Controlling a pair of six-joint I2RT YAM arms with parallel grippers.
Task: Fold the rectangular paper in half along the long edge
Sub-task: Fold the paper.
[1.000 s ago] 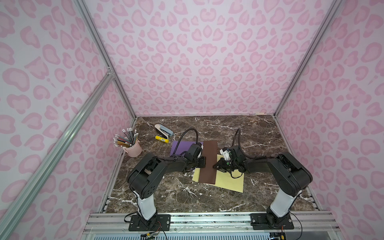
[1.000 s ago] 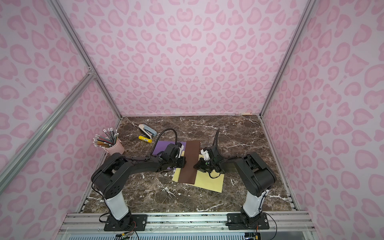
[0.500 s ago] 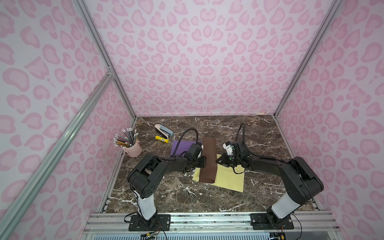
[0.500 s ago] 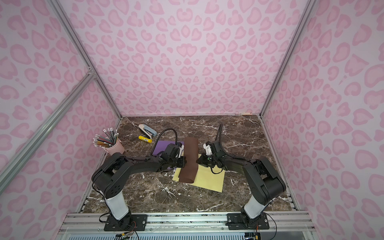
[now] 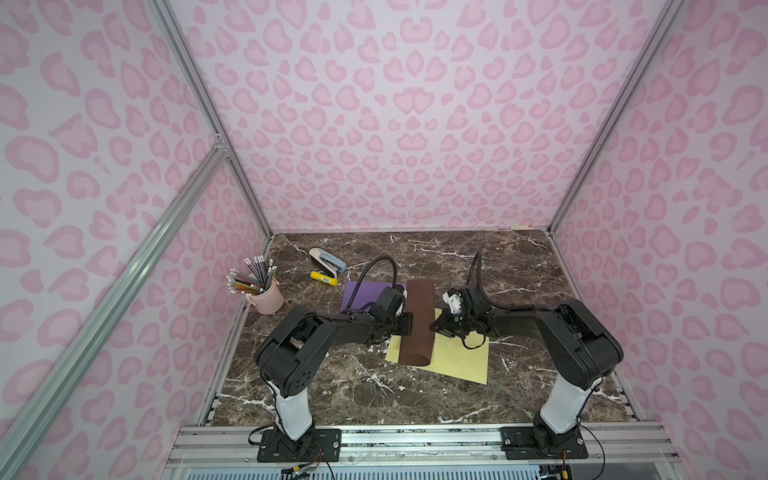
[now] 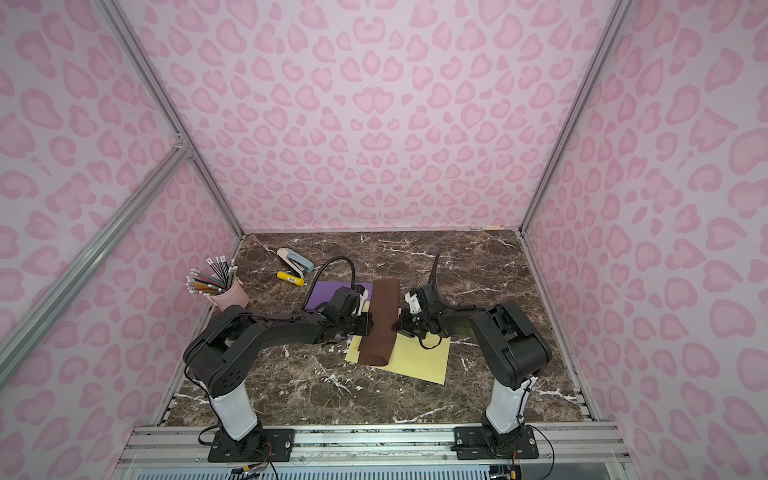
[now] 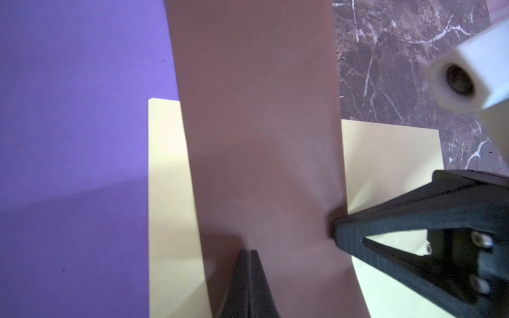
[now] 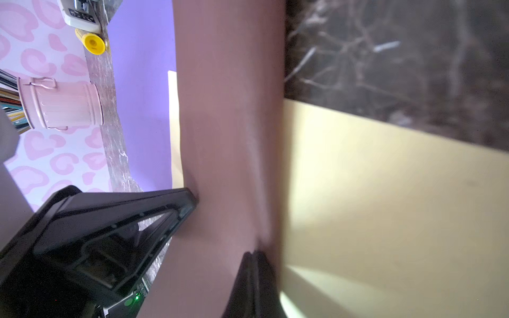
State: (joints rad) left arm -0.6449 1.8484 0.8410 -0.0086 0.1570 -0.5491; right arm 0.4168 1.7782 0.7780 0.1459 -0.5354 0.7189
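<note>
Brown paper (image 5: 417,324), a long narrow strip, lies on the middle of the worktop (image 5: 374,399), across a yellow sheet (image 5: 457,357), with its far end beside a purple sheet (image 5: 361,291). It looks light, thin and floppy. It puckers where it is pressed, so I judge it will sag and slip if pulled hard, and crease wherever it is squeezed. The long edges at mid-length seem the sensible place to hold it down, and that is where both arms have it. The left end effector (image 5: 409,323) is pressing down near one long edge. The right end effector (image 5: 434,326) is pressing down along the opposite one, facing it.

Both top views show what the wrist cameras miss: the whole strip, with its near end curling over on the yellow sheet. The left wrist view shows, close up, closed fingertips (image 7: 249,275) pressing into the paper and dimpling it. Of the wrist views, the right one alone takes in a pink cup (image 8: 60,104) and a yellow-capped glue stick (image 8: 93,42) beyond the purple sheet.
</note>
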